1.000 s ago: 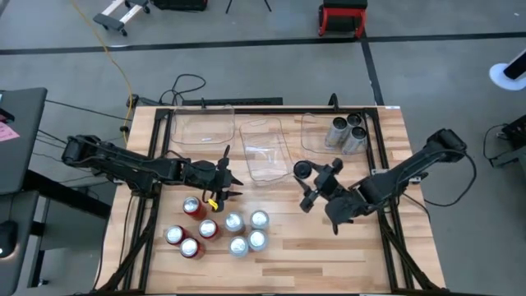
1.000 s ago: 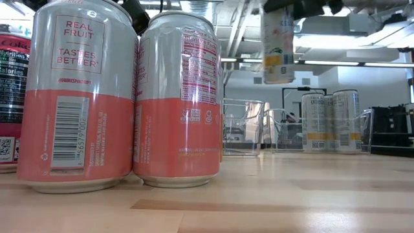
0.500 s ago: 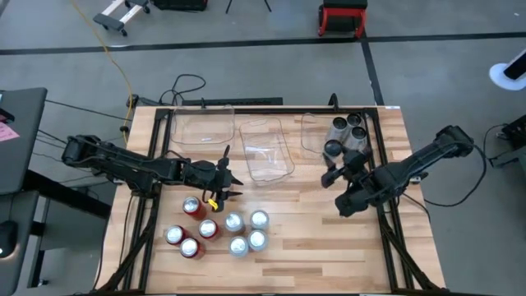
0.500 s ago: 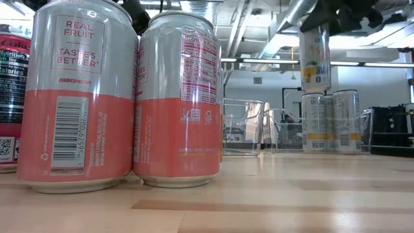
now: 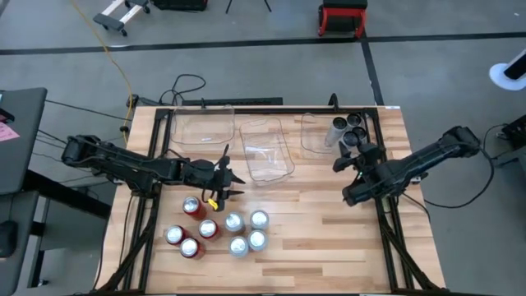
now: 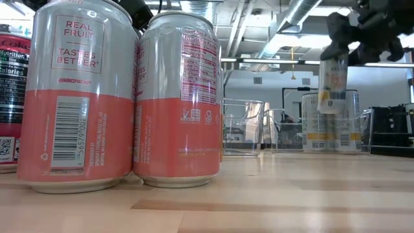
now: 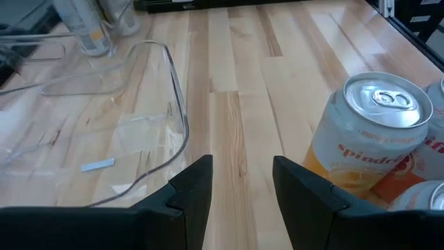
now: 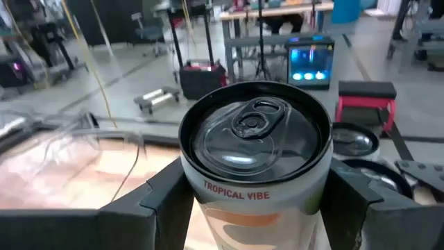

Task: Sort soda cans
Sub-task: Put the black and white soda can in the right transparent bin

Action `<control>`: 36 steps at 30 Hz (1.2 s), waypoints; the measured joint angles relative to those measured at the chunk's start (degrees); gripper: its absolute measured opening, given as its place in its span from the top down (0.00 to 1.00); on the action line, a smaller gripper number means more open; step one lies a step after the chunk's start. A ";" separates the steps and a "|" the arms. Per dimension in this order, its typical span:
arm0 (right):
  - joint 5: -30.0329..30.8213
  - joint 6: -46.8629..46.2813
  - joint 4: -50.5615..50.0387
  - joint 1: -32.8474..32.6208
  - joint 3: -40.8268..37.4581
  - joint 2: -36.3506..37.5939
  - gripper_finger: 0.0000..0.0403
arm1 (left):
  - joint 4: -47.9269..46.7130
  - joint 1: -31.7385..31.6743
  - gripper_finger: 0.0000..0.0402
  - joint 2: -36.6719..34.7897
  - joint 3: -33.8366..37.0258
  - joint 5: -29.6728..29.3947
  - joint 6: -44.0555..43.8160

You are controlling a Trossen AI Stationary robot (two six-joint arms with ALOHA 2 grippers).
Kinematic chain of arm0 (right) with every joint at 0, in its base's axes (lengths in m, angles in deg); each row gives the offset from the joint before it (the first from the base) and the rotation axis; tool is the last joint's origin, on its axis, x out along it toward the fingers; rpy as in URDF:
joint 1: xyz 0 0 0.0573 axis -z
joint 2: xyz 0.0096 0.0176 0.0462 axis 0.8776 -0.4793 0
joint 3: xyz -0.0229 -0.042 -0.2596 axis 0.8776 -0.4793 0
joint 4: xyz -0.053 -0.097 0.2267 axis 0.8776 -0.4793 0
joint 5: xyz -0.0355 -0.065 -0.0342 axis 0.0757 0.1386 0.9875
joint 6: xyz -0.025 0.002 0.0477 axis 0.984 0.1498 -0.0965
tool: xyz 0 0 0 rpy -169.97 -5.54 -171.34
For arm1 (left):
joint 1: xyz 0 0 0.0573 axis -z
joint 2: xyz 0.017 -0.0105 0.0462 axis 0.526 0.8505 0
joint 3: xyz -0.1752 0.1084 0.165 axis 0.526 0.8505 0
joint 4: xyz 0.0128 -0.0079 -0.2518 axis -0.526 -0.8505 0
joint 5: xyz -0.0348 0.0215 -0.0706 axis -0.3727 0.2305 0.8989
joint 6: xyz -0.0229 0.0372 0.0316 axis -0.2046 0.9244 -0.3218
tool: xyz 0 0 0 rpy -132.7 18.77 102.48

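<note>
Right gripper (image 5: 355,156) at right bin (image 5: 310,131), holding a can (image 5: 348,150); left gripper (image 5: 228,182) above clustered cans (image 5: 218,229).

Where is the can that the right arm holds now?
In the low view, the held can hangs in the right gripper above the right bin.

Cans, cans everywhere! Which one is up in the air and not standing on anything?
The can in the right gripper. It hangs above the table by the right bin, gripped on both sides. All the other cans stand on the table or in that bin.

Clear bins (image 5: 267,152), perhaps three
</note>
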 joint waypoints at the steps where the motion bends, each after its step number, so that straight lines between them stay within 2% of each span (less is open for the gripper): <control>1: 0.66 0.01 0.66 0.00 -0.61 0.62 0.37 | -0.02 0.00 0.63 0.00 0.00 0.00 0.28; 13: 0.77 5.08 3.80 3.99 -1.26 2.98 0.37 | 0.84 -0.19 0.63 0.00 0.00 -0.74 1.75; 19: -1.83 8.81 6.89 7.41 -1.24 2.88 0.37 | 2.30 -0.26 0.63 0.00 0.00 -1.09 2.39; 30: -6.69 24.49 20.16 15.19 -1.20 2.85 0.37 | 4.44 -0.26 0.63 0.00 0.00 -5.59 5.02; 36: -10.37 26.28 22.47 19.26 -1.20 0.99 0.37 | 4.34 -0.28 0.63 0.00 0.00 -5.73 6.08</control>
